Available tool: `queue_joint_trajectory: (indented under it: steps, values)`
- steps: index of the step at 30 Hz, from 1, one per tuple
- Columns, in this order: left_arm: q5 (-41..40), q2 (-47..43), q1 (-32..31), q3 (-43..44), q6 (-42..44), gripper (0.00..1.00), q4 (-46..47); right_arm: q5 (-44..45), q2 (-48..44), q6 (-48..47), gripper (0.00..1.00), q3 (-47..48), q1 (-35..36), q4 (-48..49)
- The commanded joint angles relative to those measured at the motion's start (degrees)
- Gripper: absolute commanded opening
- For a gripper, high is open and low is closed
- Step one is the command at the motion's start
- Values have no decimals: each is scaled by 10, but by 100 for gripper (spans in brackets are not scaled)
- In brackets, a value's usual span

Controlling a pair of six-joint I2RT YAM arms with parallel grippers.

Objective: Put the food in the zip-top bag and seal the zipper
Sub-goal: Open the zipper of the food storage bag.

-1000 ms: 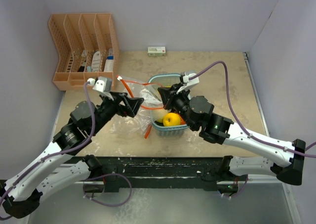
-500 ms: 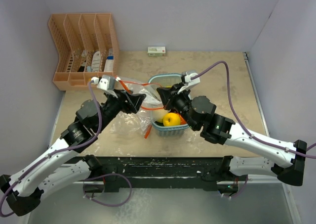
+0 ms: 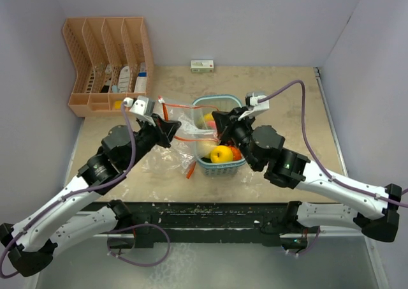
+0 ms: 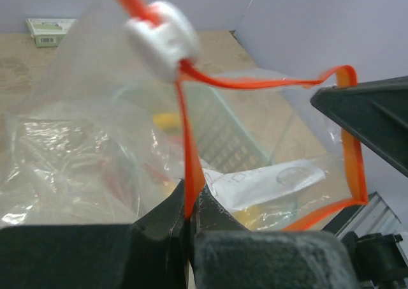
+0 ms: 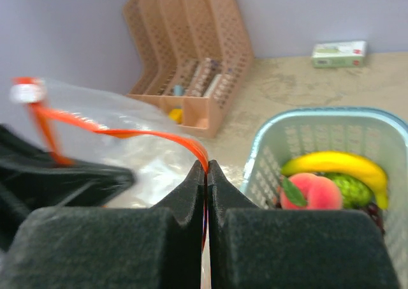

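The clear zip-top bag (image 3: 167,156) lies left of the light blue basket (image 3: 220,98), its mouth lifted between my two grippers. My left gripper (image 4: 189,207) is shut on the orange-red zipper (image 4: 255,83) just below its white slider (image 4: 159,37). My right gripper (image 5: 206,173) is shut on the same zipper (image 5: 127,133) at the other side of the mouth. The food is in the basket: a yellow round fruit (image 3: 221,154), a peach (image 5: 315,190) and a long yellow fruit (image 5: 338,164). From above, the left gripper (image 3: 173,127) and right gripper (image 3: 217,120) stand a hand's width apart.
An orange file rack (image 3: 108,53) stands at the back left. A small white-green box (image 3: 202,65) lies by the back wall. Walls close in on the left, back and right sides of the table.
My left gripper has shut on the zipper strip. The right gripper has shifted right with the strip, uncovering more of the basket.
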Motion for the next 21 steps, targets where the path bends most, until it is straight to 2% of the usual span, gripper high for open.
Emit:
queue_joint_trajectory:
  steps: [1, 4, 7, 10, 12, 16, 17, 18, 21]
  values:
    - [-8, -32, 0, 85, 34, 0, -128, 159, 16, 66, 0, 28, 2, -94]
    - [-16, -33, 0, 134, 51, 0, -224, 216, 40, 114, 0, 50, 2, -178]
    - [-20, -31, 0, 167, 69, 0, -284, 235, 52, 109, 0, 58, 2, -201]
    - [-38, -21, 0, 184, 85, 0, -324, 171, 56, 64, 0, 61, 2, -177]
    - [-70, -10, 0, 191, 92, 0, -346, 92, 50, 3, 16, 60, 2, -153]
    - [-108, 2, 0, 182, 99, 0, -349, -117, 26, -81, 64, 53, 2, -123]
    - [-113, 5, 1, 179, 101, 0, -345, -153, 21, -91, 71, 55, 2, -130]
    - [-120, 6, 0, 178, 103, 0, -342, -183, 16, -97, 75, 58, 2, -139]
    - [-167, 18, 0, 187, 107, 0, -351, -209, -3, -83, 77, 62, 2, -175]
